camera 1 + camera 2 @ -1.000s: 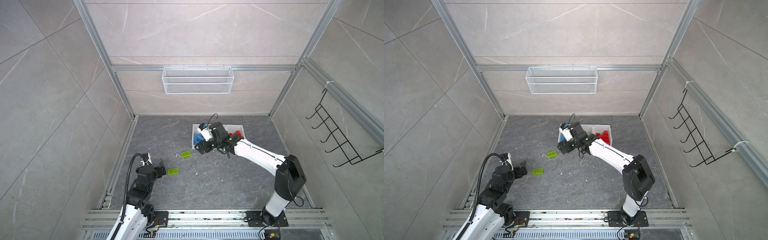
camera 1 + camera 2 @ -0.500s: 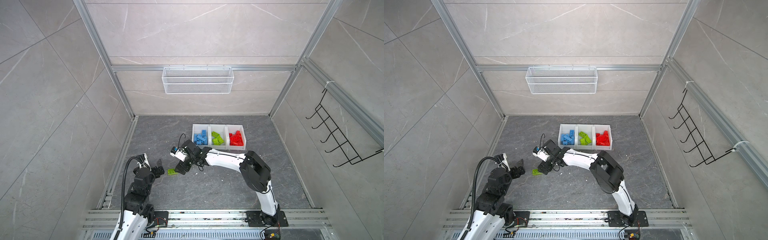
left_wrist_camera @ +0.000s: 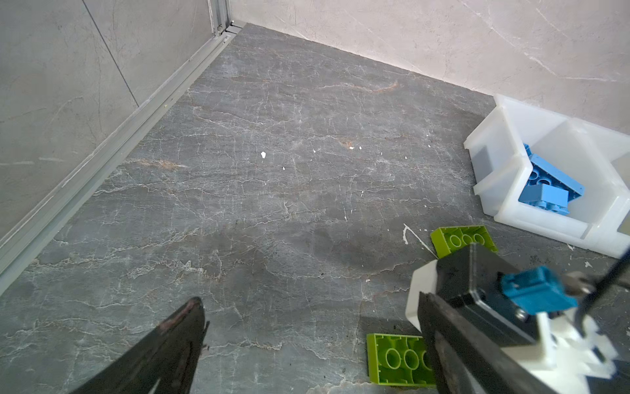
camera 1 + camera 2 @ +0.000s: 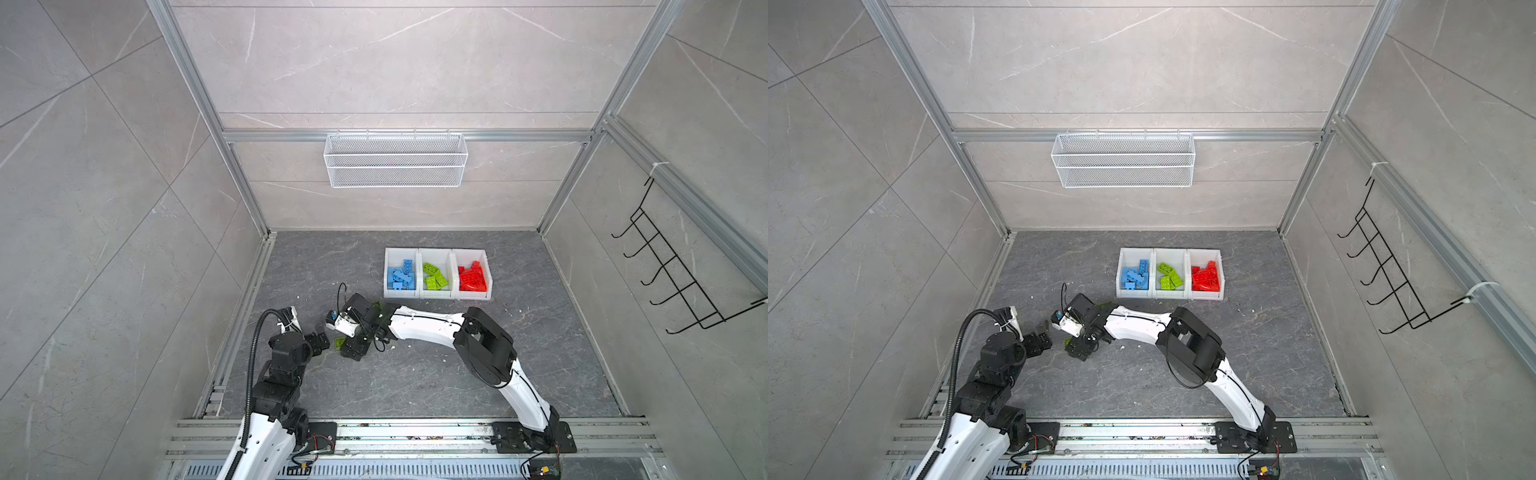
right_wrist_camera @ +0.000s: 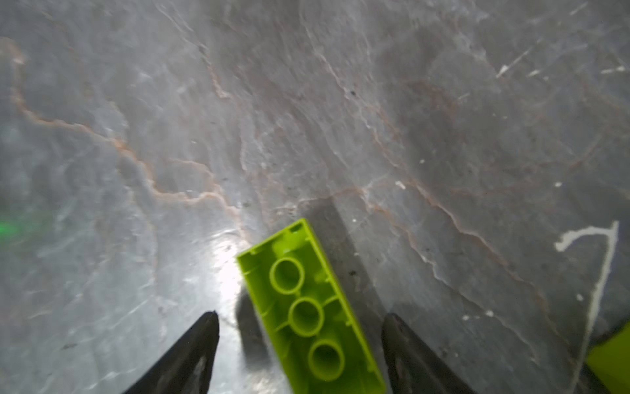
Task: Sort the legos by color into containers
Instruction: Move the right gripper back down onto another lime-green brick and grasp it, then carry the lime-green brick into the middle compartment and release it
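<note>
Our right gripper (image 5: 300, 314) has its jaws apart, one on each side of a green brick (image 5: 289, 273) on the floor (image 5: 341, 102). Our left gripper (image 3: 308, 300) is wide apart too.

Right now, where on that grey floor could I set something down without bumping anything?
Bare floor runs from the left wall rail to the bins, and again between the right arm and the right wall. It is crowded at front left: the right gripper straddles a green brick, the left gripper close beside, a second green brick nearer the bins.
</note>
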